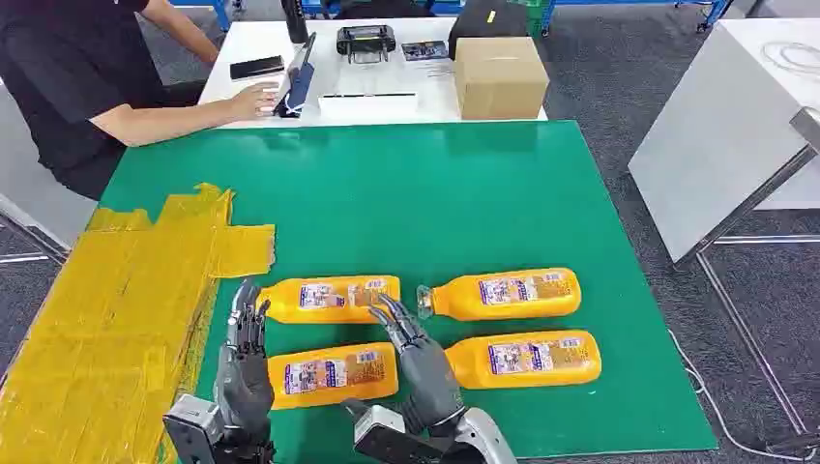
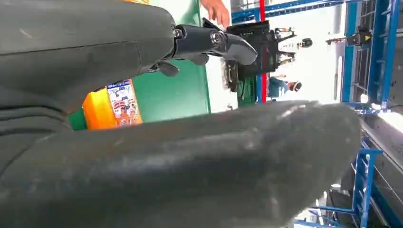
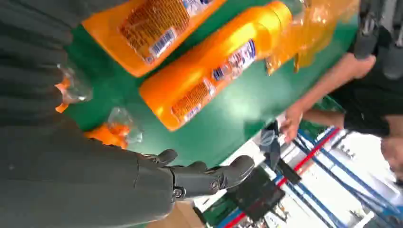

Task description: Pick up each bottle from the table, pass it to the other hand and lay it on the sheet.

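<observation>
Several orange bottles with printed labels lie on their sides on the green mat [image 1: 435,193]. Nearest me are the near-left bottle [image 1: 334,375] and the near-right bottle [image 1: 527,358]; behind them lie the far-left bottle [image 1: 329,298] and the far-right bottle [image 1: 508,294]. The yellow sheet [image 1: 116,309] covers the table's left side. My left hand [image 1: 247,358] stands just left of the near-left bottle, fingers spread, holding nothing. My right hand [image 1: 416,362] hovers between the two near bottles, fingers stretched toward the far-left bottle's end, empty. An orange bottle [image 3: 204,80] shows in the right wrist view and a label [image 2: 119,102] in the left wrist view.
A person [image 1: 87,87] sits at the far left with a hand on the white table [image 1: 261,43] behind the mat. On that table stand a cardboard box [image 1: 498,77], a phone [image 1: 256,68] and small devices. A grey table [image 1: 725,126] stands to the right.
</observation>
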